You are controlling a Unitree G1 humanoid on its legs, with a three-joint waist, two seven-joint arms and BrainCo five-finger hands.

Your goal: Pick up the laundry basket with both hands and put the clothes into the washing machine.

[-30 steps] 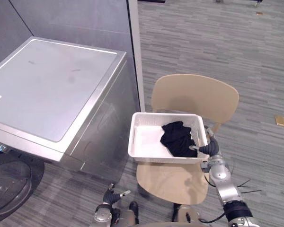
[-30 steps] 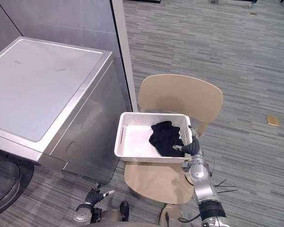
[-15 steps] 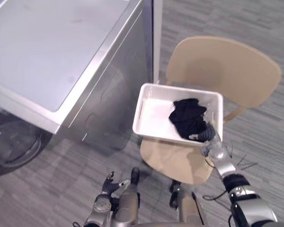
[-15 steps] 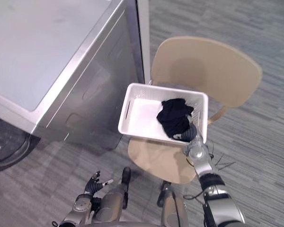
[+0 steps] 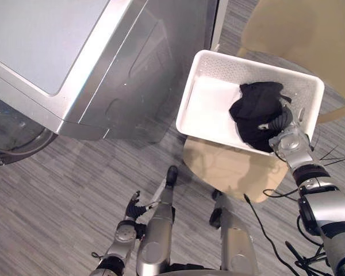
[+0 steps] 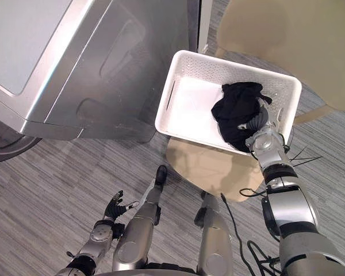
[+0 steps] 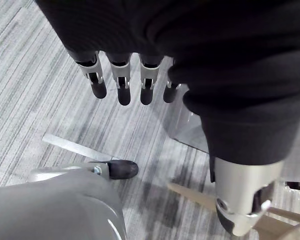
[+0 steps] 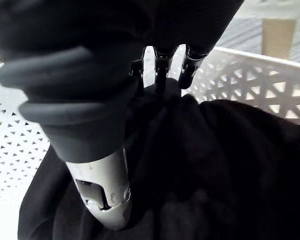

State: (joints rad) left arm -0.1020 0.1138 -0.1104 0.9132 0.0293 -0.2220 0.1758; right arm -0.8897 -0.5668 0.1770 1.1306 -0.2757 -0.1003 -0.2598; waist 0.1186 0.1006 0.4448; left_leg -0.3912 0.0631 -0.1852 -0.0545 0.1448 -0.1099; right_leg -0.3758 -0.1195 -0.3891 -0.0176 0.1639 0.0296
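Left eye view: the white plastic laundry basket stands on the beige wooden chair beside the silver washing machine, not yet lifted. The right hand lies on the black clothes inside, open and not gripping them. The left hand hangs low, loosely spread and empty. Nearly everything seems left to do.

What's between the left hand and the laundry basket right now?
My own leg and foot and the chair's seat edge, over grey carpet, as the left eye view shows: the left hand hangs low, well apart from the laundry basket.

I've a tan chair at right on grey striped carpet; far behind, possibly a white post.
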